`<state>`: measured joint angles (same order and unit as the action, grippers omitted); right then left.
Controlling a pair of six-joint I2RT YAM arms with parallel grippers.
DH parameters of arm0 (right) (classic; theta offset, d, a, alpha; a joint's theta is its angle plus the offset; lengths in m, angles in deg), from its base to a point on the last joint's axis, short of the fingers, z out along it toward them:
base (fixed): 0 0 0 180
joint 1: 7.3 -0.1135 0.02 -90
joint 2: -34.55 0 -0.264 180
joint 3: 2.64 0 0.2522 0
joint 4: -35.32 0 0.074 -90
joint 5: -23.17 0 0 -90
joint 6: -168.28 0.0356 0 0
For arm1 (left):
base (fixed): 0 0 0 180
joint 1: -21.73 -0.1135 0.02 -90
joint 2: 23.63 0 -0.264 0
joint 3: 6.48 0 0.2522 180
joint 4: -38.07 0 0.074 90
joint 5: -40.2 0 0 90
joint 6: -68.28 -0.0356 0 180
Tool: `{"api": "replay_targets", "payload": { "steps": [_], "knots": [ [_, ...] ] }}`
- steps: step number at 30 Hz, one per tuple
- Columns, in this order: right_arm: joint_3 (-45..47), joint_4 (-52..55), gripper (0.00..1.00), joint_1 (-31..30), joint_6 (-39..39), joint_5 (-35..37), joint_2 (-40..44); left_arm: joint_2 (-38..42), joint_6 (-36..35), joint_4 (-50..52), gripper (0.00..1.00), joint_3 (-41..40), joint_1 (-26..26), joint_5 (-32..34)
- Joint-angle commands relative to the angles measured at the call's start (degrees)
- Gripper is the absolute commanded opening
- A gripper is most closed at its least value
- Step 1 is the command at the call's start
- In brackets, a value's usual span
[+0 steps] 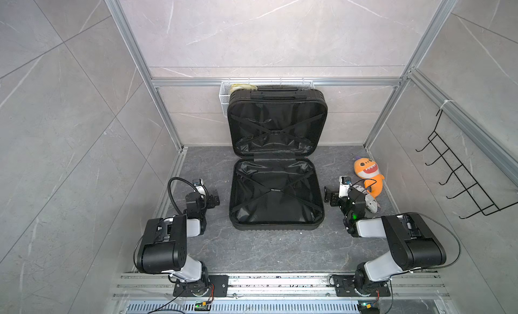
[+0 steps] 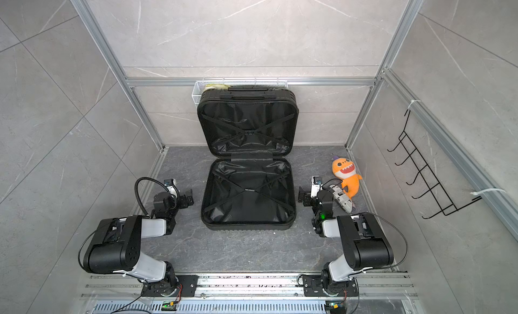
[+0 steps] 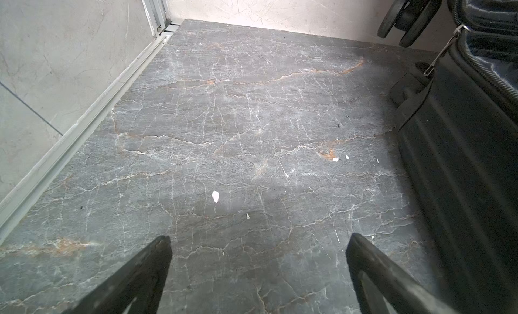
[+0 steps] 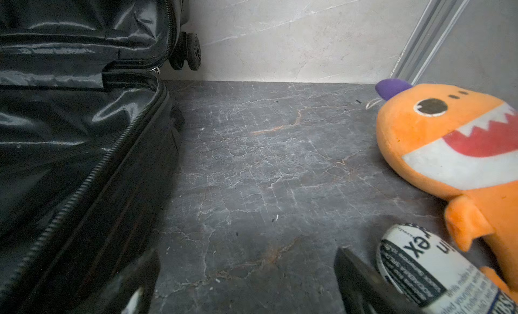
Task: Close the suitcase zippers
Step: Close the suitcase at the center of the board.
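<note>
1. The left gripper [image 3: 259, 239] has its jaws spread wide, and only the dark marbled table [image 3: 224, 130] shows in the gap.
2. The right gripper [image 4: 246, 252] is likewise released and grasps nothing. One of its fingers sits just beside a printed white pouch [image 4: 420, 270] (whether they touch cannot be told).
3. Between the two grippers lies the suitcase [image 1: 276, 228], wide open. One half is flat on the table and the other is raised upright at the back wall. Each gripper is near a flank of the flat half, apart from it.
4. Each half shows glossy black lining crossed by black straps [image 1: 273, 189].
5. The zippers [image 4: 92, 172] are undone, with the track running round the flat half's rim. In the left wrist view a silver pull [image 3: 443, 50] hangs at the corner near a caster wheel [image 3: 409, 18].
6. Behind the raised half, a white wire basket [image 1: 224, 99] on the back wall holds a pale yellowish item [image 1: 243, 87] (too small to identify).
7. An orange plush toy [image 1: 367, 172] lies on the table just beyond the pouch, near the right wall.
</note>
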<state>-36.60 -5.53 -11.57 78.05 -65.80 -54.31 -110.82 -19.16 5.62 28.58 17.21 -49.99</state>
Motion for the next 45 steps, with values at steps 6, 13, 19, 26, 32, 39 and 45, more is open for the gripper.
{"api": "replay_targets", "payload": {
  "steps": [6, 13, 19, 26, 32, 39, 45],
  "knots": [
    [0.3, 0.8, 1.0, -0.2, -0.2, -0.4, 0.9, 1.3, -1.5, -0.8, 1.0, -0.1, -0.3, -0.5],
    [0.3, 0.8, 1.0, -0.3, -0.2, -0.4, 1.0, 1.3, -1.4, -0.7, 1.0, -0.1, -0.2, -0.5],
    [0.3, 0.8, 1.0, -0.2, -0.2, -0.4, 0.9, 1.4, -1.4, -0.8, 1.0, -0.1, -0.2, -0.5],
    [-2.0, 15.2, 1.0, -0.2, 3.4, 8.8, 13.2, 14.2, 3.8, 17.6, 1.0, 4.4, -0.2, 8.7],
    [-19.0, 44.8, 1.0, -0.2, 9.1, 4.6, 19.0, 24.2, 16.7, 46.0, 1.0, 16.0, -0.3, 8.8],
    [-41.4, 60.3, 1.0, -0.2, 8.5, -9.7, 14.4, 22.9, 23.9, 66.5, 0.99, 26.3, -0.1, -11.5],
    [-53.3, 58.7, 0.99, -0.4, 6.5, -15.7, 9.4, 20.6, 24.6, 72.4, 0.87, 28.6, 2.0, -23.6]
  ]
}}
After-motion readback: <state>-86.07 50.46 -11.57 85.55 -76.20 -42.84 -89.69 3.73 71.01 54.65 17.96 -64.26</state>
